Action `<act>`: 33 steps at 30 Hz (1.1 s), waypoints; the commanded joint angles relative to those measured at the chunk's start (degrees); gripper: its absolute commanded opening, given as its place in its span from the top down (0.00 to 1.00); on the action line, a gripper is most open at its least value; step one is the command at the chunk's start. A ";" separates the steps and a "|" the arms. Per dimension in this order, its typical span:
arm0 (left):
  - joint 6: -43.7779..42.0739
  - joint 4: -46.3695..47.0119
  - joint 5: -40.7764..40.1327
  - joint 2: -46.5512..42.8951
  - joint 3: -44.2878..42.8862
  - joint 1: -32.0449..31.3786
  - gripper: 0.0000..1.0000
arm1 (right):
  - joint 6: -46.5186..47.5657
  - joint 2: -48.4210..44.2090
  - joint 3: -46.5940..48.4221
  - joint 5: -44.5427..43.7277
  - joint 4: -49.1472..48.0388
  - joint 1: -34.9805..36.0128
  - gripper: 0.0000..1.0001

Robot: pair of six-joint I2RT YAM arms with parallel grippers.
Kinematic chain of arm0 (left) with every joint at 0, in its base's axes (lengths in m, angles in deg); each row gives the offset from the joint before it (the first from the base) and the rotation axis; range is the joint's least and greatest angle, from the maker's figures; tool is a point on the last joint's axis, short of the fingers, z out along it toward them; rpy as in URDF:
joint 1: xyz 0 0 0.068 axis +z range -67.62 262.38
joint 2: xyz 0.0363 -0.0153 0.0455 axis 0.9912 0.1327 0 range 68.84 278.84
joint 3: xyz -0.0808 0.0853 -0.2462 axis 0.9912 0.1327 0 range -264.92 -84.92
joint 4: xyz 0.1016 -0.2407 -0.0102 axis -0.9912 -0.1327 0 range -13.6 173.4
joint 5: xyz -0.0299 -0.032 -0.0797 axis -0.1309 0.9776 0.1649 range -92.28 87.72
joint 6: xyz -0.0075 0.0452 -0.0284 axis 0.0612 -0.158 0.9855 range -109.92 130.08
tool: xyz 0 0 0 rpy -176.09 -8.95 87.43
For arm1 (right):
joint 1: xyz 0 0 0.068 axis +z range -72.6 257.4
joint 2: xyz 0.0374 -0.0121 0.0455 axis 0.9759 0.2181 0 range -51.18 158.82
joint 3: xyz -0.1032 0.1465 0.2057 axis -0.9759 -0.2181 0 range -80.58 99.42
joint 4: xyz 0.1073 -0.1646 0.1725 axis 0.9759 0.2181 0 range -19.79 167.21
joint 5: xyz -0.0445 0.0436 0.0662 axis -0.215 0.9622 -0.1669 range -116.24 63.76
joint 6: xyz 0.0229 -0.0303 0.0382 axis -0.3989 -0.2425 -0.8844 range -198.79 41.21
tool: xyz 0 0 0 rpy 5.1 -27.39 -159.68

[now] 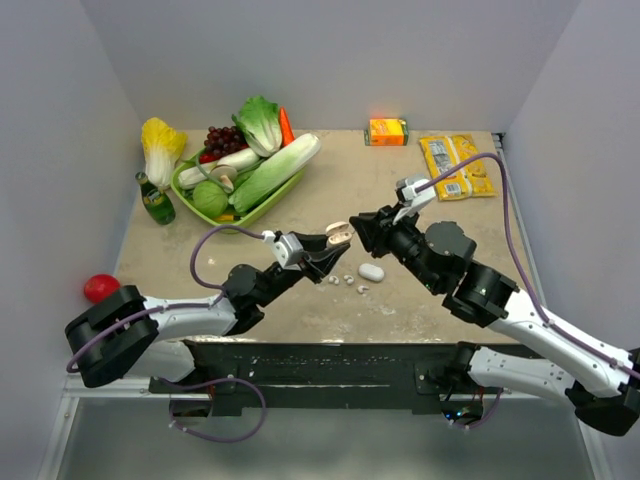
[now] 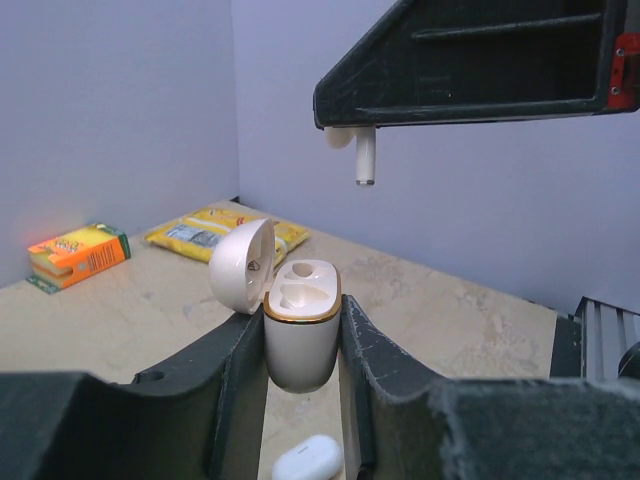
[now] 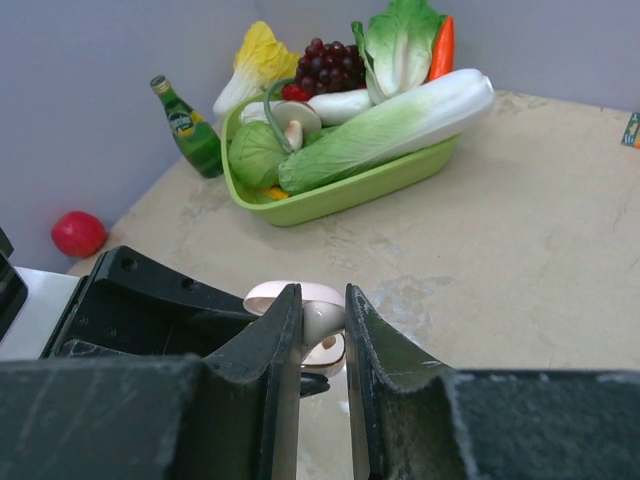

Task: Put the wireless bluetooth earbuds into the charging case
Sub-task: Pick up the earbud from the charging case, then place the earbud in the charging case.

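Above mid-table, the charging case [image 2: 300,340] is held lid-open, clamped in the left gripper [image 1: 336,244]. One earbud [image 2: 365,155] is pinched stem-down in the right gripper [image 2: 345,120], just over the sockets, not yet seated. Both sockets look vacant. Small white pieces [image 1: 348,281], likely more earbuds, are left on the table [image 1: 450,230]. Walls are well apart, so room is ample.

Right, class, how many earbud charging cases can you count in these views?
2. The open charging case is clamped upright in the left gripper, held above the table; the closed charging case lies on the table below it. More could be hidden.
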 commanded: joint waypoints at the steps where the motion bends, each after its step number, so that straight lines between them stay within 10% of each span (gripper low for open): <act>1: -1.22 18.81 1.07 -0.29 -3.67 -0.13 1.00 | 4.12 -1.87 2.57 0.08 -3.20 0.08 1.00; 33: -5.97 28.75 10.65 1.03 -8.50 -0.13 1.00 | 11.94 -8.81 -0.86 7.02 -3.82 0.61 1.00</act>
